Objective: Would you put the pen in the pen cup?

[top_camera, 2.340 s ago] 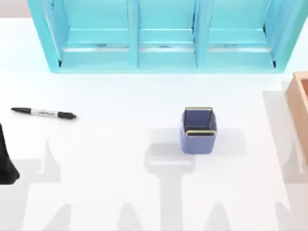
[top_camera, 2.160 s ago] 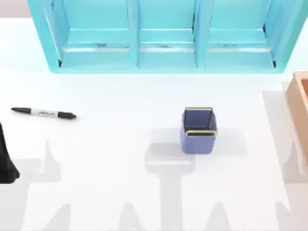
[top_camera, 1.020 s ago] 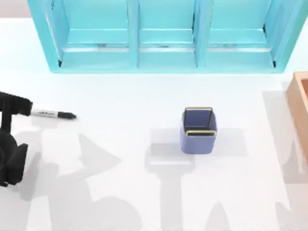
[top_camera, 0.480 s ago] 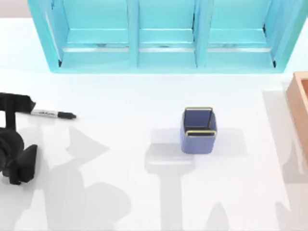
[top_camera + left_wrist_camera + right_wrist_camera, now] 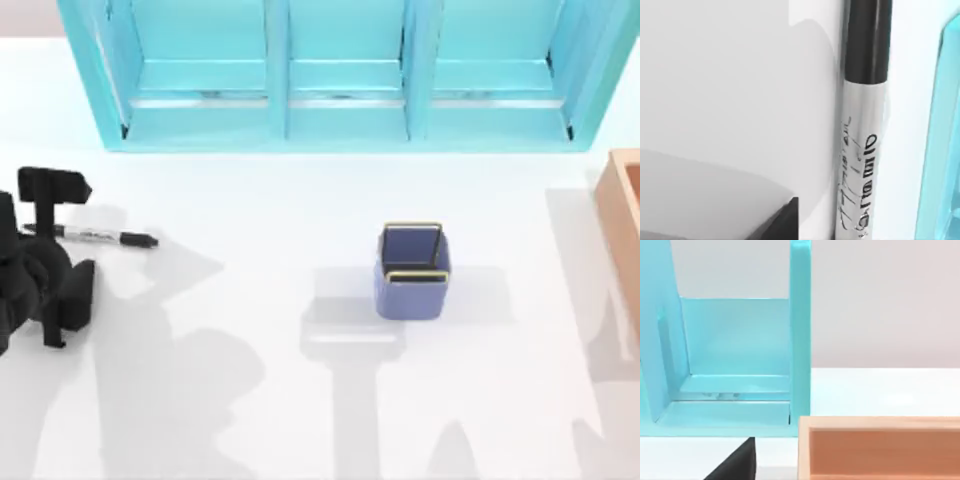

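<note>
The pen (image 5: 108, 237) lies flat on the white table at the left, its black cap end pointing right. My left gripper (image 5: 52, 190) hovers over the pen's left end and partly hides it. In the left wrist view the pen (image 5: 860, 150) is very close, with its white-grey printed barrel and a black end. The pen cup (image 5: 412, 270), small, blue-purple and gold-rimmed, stands upright near the table's middle, well to the right of the pen. A dark edge of my right gripper (image 5: 737, 462) appears in the right wrist view, by the box.
A large turquoise shelf unit (image 5: 340, 80) spans the back of the table and also appears in the right wrist view (image 5: 740, 365). An orange-tan box (image 5: 625, 215) sits at the right edge, close to the right wrist camera (image 5: 880, 447). White table lies between pen and cup.
My left arm has come in from the left edge, moving up and right until its gripper partly covers the pen's left end. Pen and cup have not moved.
</note>
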